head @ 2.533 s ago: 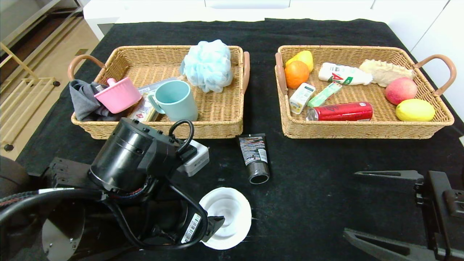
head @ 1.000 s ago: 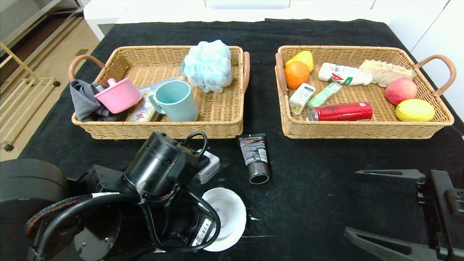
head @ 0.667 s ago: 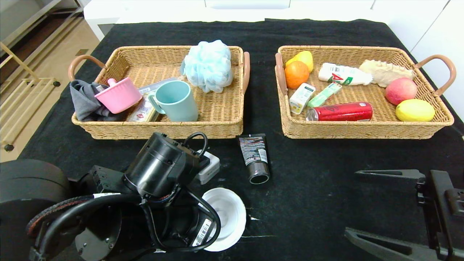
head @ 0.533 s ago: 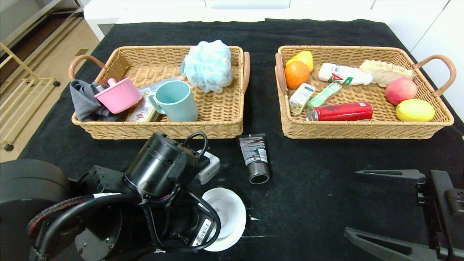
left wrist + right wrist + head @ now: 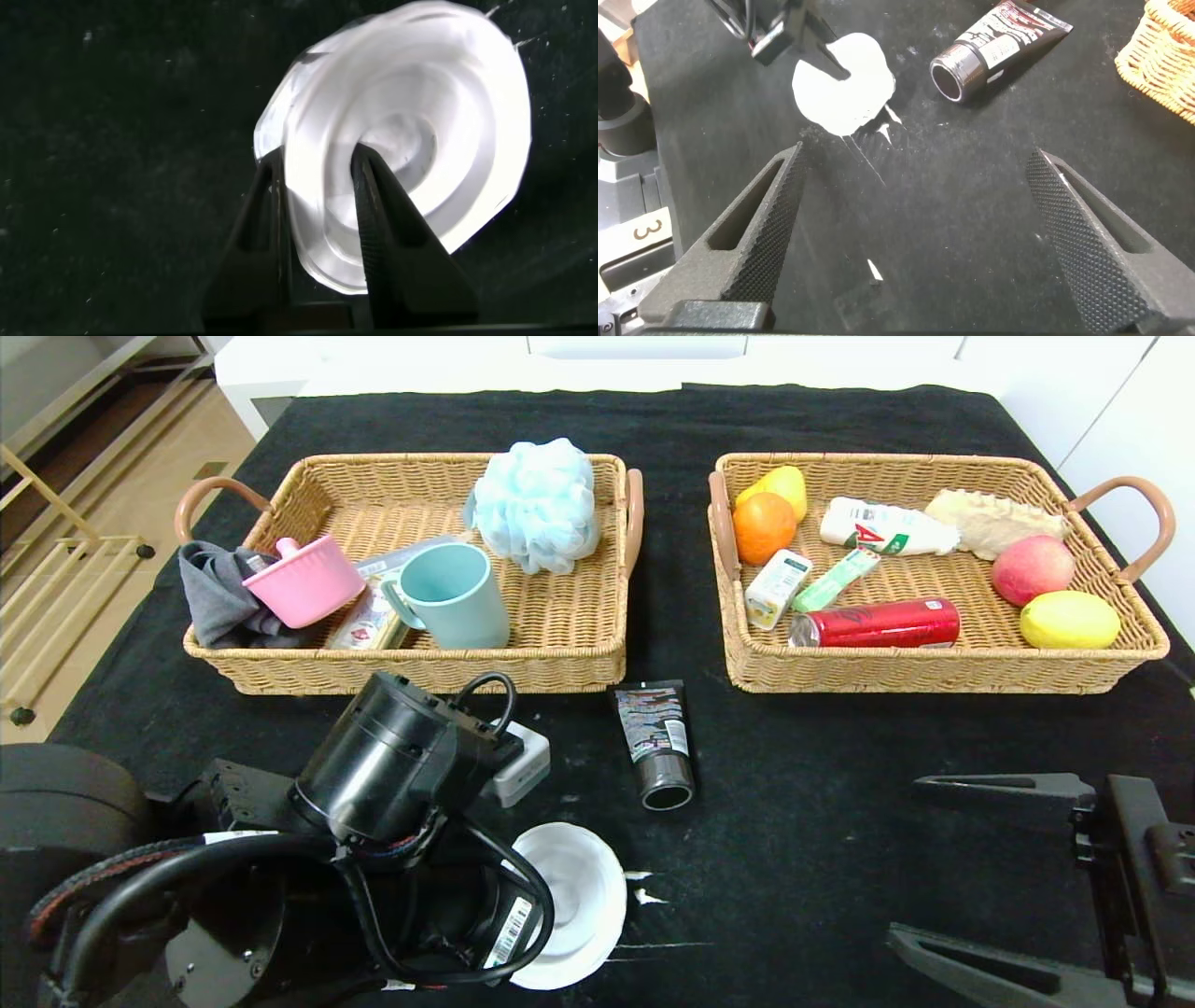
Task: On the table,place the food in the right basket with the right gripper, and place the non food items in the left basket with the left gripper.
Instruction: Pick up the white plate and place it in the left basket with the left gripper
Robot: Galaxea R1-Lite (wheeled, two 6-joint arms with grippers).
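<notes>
The left end effector [image 5: 318, 201] is clamped on the rim of the round, ridged white disc [image 5: 577, 901] at the desk's [image 5: 803, 803] near left. The right end effector [image 5: 920, 210], fingers apart, hovers near right. A glossy black tube [image 5: 655, 739] lies in front of the gap between the woven wicker baskets.

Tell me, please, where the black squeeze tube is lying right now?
In the head view, the black squeeze tube lies on the table before the gap between the baskets, just beyond the white disc.
</notes>
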